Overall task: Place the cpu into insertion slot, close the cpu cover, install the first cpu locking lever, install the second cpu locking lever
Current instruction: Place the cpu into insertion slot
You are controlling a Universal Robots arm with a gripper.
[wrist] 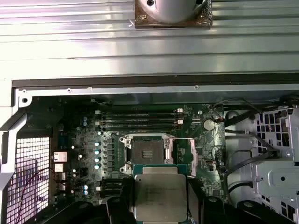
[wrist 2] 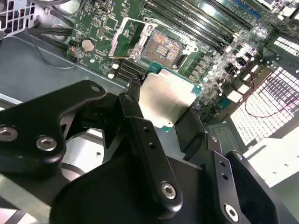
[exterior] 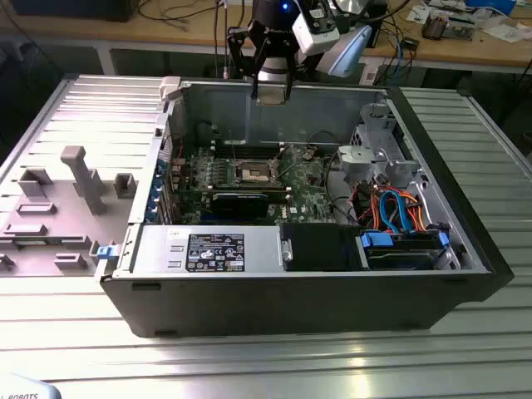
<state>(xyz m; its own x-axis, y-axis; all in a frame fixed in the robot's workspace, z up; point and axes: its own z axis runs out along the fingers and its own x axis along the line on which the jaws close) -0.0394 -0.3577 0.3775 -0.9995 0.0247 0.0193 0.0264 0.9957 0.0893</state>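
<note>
While below the gripper (exterior: 272, 93), open computer case (exterior: 274, 359)

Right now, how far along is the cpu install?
Done: nothing is seated yet. The insertion slot is empty and the cpu cover stands flipped open beside it. In hand: the gripper is shut on the cpu, held above the open case, clear of the slot. Left: seating the chip, closing the cover, and both locking levers.
</note>
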